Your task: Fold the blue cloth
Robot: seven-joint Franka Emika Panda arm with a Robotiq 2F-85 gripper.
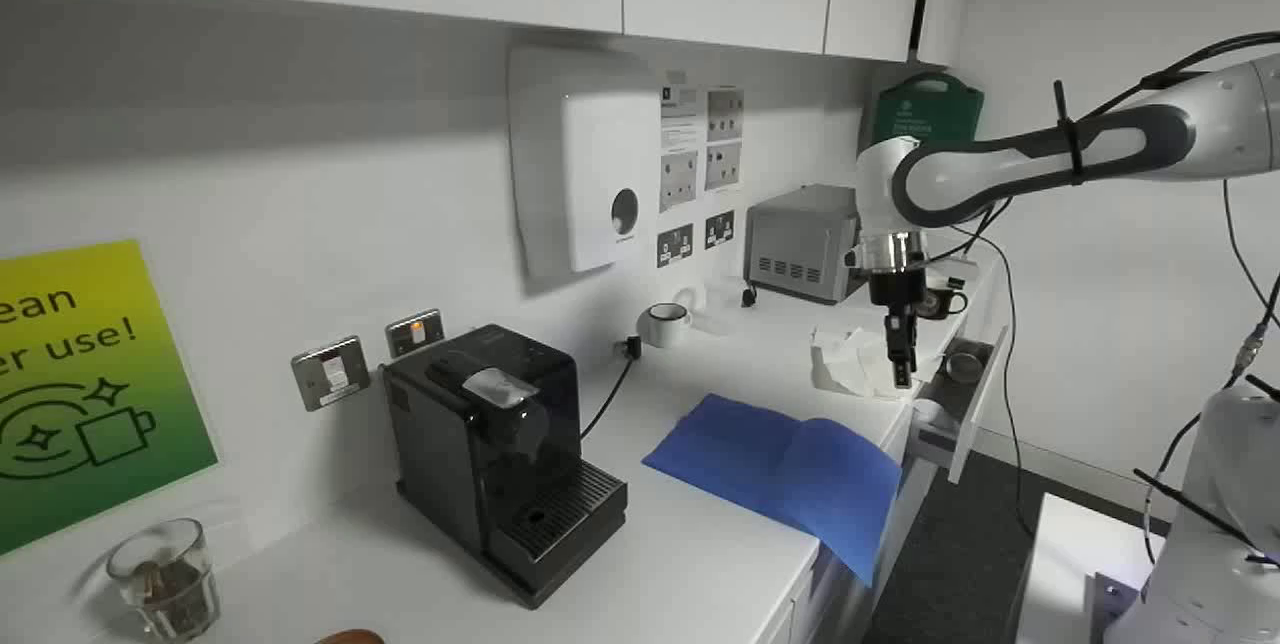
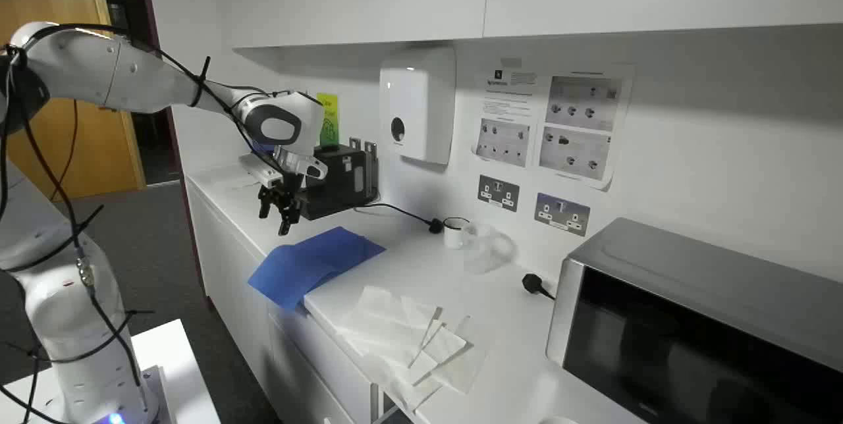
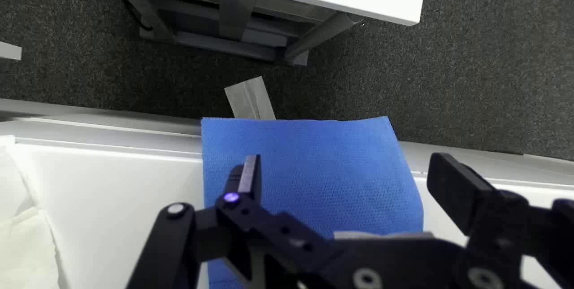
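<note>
Blue cloth (image 1: 780, 469) overhangs counter (image 1: 670, 574) edge, white counter both sides; tool (image 2: 274, 222) above, jaws apart.

The blue cloth (image 1: 775, 469) lies creased, partly overhanging the counter (image 1: 690, 554).

Blue cloth (image 1: 740, 454), black fingers (image 3: 457, 186)

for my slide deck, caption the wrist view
Open Robotiq gripper above a blue cloth overhanging the edge of a white countertop, dark carpet below.
</note>
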